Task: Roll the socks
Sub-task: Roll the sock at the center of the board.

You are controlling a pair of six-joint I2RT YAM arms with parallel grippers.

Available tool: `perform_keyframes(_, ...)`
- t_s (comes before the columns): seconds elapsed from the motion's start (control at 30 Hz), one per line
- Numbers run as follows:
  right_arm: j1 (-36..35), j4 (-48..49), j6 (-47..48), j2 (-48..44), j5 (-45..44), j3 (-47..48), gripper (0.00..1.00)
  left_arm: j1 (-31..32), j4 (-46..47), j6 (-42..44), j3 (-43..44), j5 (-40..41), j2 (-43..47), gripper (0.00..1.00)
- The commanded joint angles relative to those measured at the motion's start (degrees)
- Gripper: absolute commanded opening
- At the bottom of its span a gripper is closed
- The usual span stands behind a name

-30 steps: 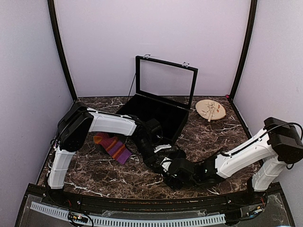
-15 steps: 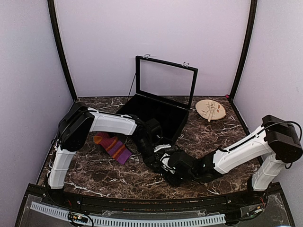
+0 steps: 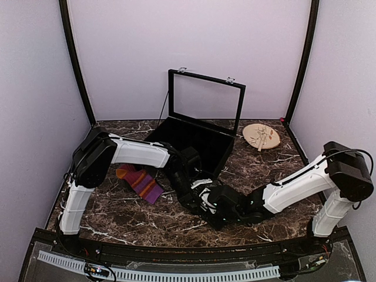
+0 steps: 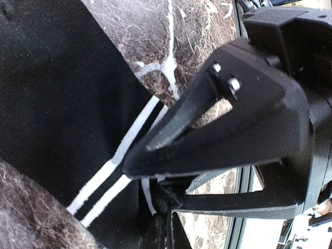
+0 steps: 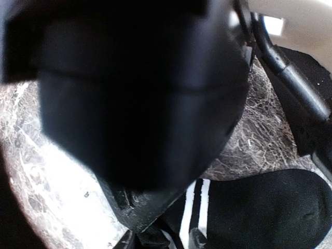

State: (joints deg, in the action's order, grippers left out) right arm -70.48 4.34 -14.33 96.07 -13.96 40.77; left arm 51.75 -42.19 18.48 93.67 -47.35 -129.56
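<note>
The left gripper [image 4: 143, 182] is closed almost to touching, its tips pinching a bunched fold of the black sock [image 4: 57, 114] just past the two white cuff stripes. Only the wrist views show this. From the top view the sock is hidden under the two grippers, which meet near the middle of the table [image 3: 264, 170]. The right gripper [image 3: 211, 208] sits just right of the left one. In its own view a large blurred black shape fills most of the picture, so I cannot tell how wide it stands or whether it holds anything; the sock's toe end lies flat on the marble at lower right. The striped sock [image 3: 140, 183] lies apart to the left, under the left arm. An open black case [image 3: 197, 141] stands farther back, with a wooden disc [image 3: 261, 136] to its right.
</note>
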Motion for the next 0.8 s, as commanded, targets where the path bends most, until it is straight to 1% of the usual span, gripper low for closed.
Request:
perform_keyframes(0.0, 1.1, -6.4, -0.4, 2.7, 2.4, -0.8, 0.34, -0.2, -1.7, 0.7, 1.1, -0.4, 0.1, 0.00)
perform_keyframes(0.07, 1.3, -6.4, -0.6, 2.6, 3.0, -1.0, 0.32, -0.3, -1.7, 0.5, 1.2, 0.0, 0.1, 0.00)
perform_keyframes(0.13, 1.6, -6.4, -0.9, 2.3, 3.9, -1.1, 0.27, -0.5, -1.8, 0.3, 1.2, 0.4, 0.1, 0.02)
perform_keyframes(0.2, 2.0, -6.4, -1.2, 2.0, 4.9, -1.2, 0.20, -0.6, -2.0, 0.2, 1.3, 0.7, 0.1, 0.04)
perform_keyframes(0.27, 2.4, -6.5, -1.4, 2.0, 6.1, -1.3, 0.06, -0.8, -2.0, -0.1, 1.4, 1.0, 0.2, 0.06)
perform_keyframes(0.33, 2.7, -6.6, -1.6, 2.0, 6.8, -1.3, 0.00, -0.9, -2.0, -0.3, 1.4, 1.4, 0.1, 0.07)
perform_keyframes(0.43, 3.0, -6.7, -1.8, 2.0, 7.6, -1.1, 0.00, -0.8, -2.0, -0.5, 1.5, 1.8, 0.2, 0.08)
perform_keyframes(0.53, 3.1, -6.9, -2.0, 2.0, 8.7, -1.0, 0.00, -0.9, -2.1, -0.8, 1.7, 2.2, 0.2, 0.12)
perform_keyframes(0.77, 3.6, -7.5, -2.8, 1.3, 13.1, -1.1, 0.00, -1.6, 0.5, -2.5, 0.6, 4.5, 2.6, 0.31)
